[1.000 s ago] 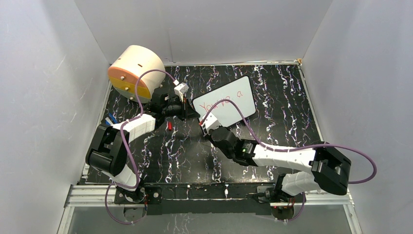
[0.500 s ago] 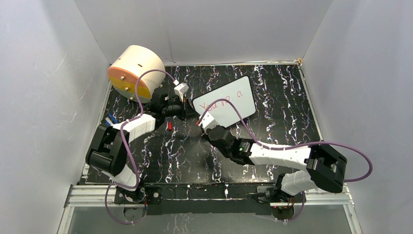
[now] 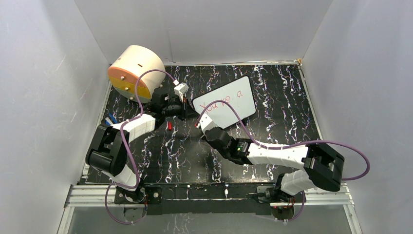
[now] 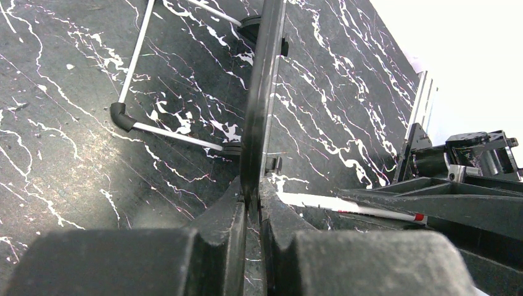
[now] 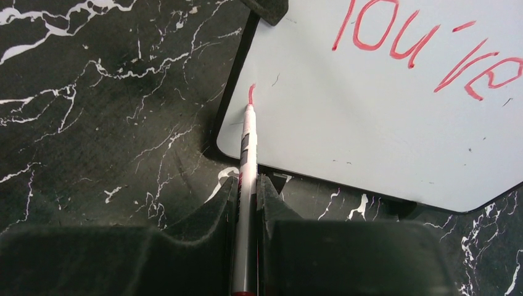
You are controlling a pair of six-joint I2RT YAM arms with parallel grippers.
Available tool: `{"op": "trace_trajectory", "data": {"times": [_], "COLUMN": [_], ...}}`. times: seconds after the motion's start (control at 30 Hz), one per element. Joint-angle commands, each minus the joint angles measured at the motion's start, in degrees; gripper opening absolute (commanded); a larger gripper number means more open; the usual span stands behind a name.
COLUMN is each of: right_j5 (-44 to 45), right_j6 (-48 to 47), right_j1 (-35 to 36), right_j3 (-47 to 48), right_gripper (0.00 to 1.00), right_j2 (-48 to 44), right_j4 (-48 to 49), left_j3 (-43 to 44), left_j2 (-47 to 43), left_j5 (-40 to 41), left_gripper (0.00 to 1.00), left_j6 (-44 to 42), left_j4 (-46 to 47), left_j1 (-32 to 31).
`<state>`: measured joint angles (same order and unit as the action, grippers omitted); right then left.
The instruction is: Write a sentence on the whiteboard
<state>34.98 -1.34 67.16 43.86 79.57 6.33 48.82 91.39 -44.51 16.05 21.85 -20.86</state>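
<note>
1. Far left: a beige drum (image 3: 135, 71) with an orange face lies on its side at the table's (image 3: 272, 122) back left corner. A small blue item (image 3: 112, 118) sits near the left wall; it is too small to identify.

2. My left gripper (image 3: 187, 108) reaches to the left edge of the board (image 3: 229, 105). In the left wrist view my fingers (image 4: 231, 228) are closed on that edge, with the board (image 4: 262, 92) seen edge-on between them. A thin white rod (image 4: 126, 117) with a black elbow runs from the board's left face in this view.

3. A small red cap (image 3: 169, 126) lies on the table just below my left gripper, apart from the board.

4. The board lies right of centre on the table, turned at a slant. The sentence (image 3: 219, 103) runs in red along its upper part and reads "You're a".

5. My right gripper (image 3: 202, 124) is at the board's near left corner. In the right wrist view my fingers (image 5: 225, 203) are closed on a white marker (image 5: 247, 154), which points forward. Its tip meets the lower end of a short red stroke (image 5: 251, 92) just inside the board's dark rim, below the "Y".

6. The right arm stretches from its base at lower right across to this corner.
</note>
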Motion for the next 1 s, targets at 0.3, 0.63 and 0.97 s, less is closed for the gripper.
{"op": "trace_trajectory", "data": {"times": [0.3, 0.63, 0.97], "right_j5": [2.47, 4.75, 4.90], "right_j6": [2.00, -0.72, -1.64], "right_j1": [-0.01, -0.03, -0.05], "right_j3": [1.66, 1.22, 2.24], "right_gripper": [0.00, 0.00, 0.00], "right_j2": [0.08, -0.26, 0.93], "right_j4": [0.93, 5.80, 5.60], "left_j3": [1.01, 1.19, 1.26], "left_j2": [-1.12, -0.95, -0.87], "left_j5": [0.83, 0.47, 0.64], "left_gripper": [0.00, 0.00, 0.00], "left_j6": [-1.29, -1.37, -1.46], "left_j4": [-2.14, -2.23, -2.40], "left_j1": [-0.41, -0.51, -0.58]}}
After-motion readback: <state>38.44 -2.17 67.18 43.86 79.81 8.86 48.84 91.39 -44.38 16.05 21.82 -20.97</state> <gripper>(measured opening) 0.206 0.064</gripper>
